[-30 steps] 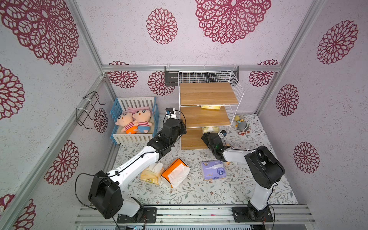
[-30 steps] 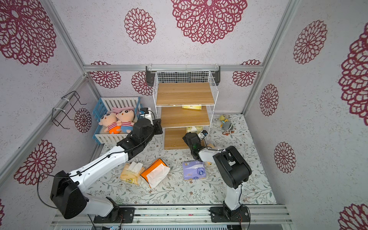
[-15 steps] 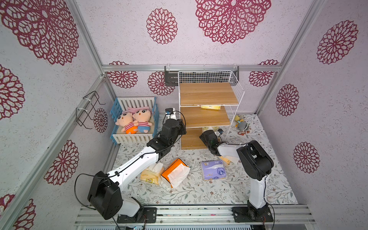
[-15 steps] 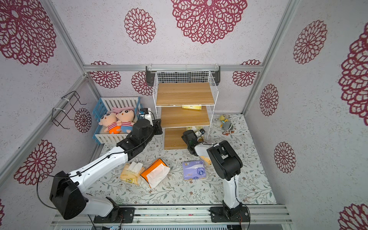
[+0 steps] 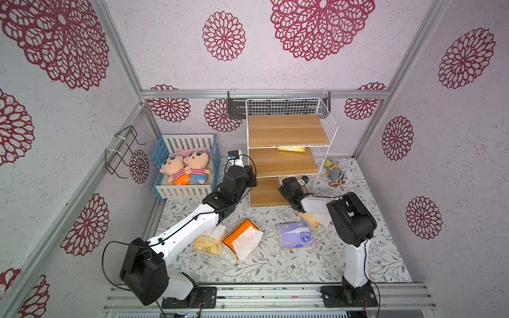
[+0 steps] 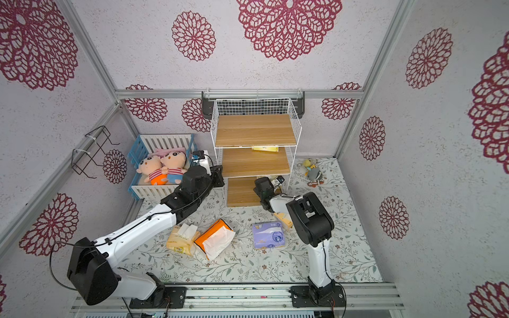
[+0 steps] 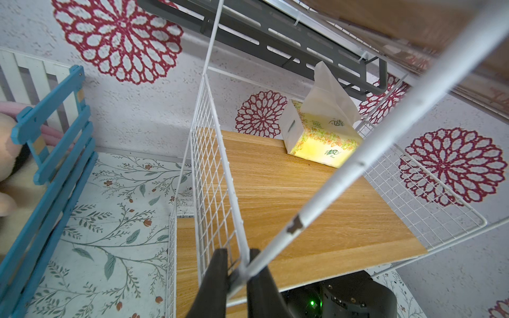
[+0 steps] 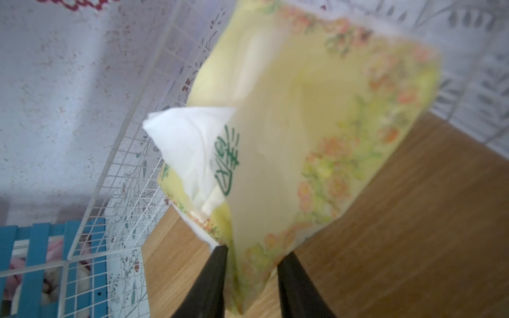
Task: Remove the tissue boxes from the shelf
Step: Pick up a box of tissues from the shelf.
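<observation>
The shelf (image 5: 286, 129) (image 6: 253, 129) stands against the back wall. My left gripper (image 7: 239, 257) is shut on the thin white wire at its left front corner. One yellow-green tissue box (image 7: 322, 137) with white tissue sticking up sits at the back of the middle board, and its edge shows in both top views (image 5: 291, 149) (image 6: 265, 149). My right gripper (image 8: 253, 256) is inside the bottom tier, its fingers pressed on a corner of another yellow-green tissue box (image 8: 316, 132), which is tilted. On the floor lie pale yellow (image 5: 209, 242), orange (image 5: 241, 239) and purple (image 5: 294, 235) tissue boxes.
Another pale yellow-orange pack (image 5: 309, 220) lies partly under my right arm. A blue-and-white crib (image 5: 183, 190) with two dolls stands left of the shelf, close to my left wrist. A small plush toy (image 5: 333, 172) lies right of the shelf. Black wire racks (image 5: 124, 151) hang on the left wall.
My right arm has reached further into the bottom tier and its jaws have closed in on the yellow-green tissue box. My left arm has stayed on the shelf frame.
</observation>
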Controlling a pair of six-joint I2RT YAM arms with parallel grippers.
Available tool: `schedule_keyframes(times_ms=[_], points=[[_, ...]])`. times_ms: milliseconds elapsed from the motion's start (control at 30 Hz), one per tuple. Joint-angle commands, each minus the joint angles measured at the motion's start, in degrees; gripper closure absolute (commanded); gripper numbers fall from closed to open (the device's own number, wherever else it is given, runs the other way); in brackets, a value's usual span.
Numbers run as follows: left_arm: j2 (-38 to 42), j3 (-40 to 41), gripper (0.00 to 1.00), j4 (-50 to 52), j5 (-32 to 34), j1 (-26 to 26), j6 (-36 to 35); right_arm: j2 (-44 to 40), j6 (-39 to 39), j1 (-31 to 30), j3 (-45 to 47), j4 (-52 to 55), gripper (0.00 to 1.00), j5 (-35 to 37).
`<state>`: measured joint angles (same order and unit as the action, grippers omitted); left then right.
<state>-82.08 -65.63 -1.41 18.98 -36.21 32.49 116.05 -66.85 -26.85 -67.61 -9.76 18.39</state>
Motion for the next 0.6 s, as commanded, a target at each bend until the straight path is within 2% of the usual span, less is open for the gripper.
schedule_keyframes(times_ms=[0, 200, 333, 567], points=[[0.6, 1.1, 0.97, 0.8, -3.4, -0.2, 5.5, -0.8, 2.2, 0.7, -1.2, 0.4, 0.75, 0.6], [0.4, 0.6, 0.97, 1.4, -3.1, -0.2, 5.5, -3.8, 5.4, 0.7, -0.9, 1.8, 0.94, 0.1], [0.4, -0.1, 0.96, 2.2, -2.2, -0.1, 5.2, -7.6, 7.0, 0.4, 1.0, 2.3, 1.00, -2.0], [-0.3, -2.7, 0.96, 4.9, -0.5, 0.1, 4.7, -16.1, 8.5, -1.4, 6.6, 4.1, 1.00, -5.0]])
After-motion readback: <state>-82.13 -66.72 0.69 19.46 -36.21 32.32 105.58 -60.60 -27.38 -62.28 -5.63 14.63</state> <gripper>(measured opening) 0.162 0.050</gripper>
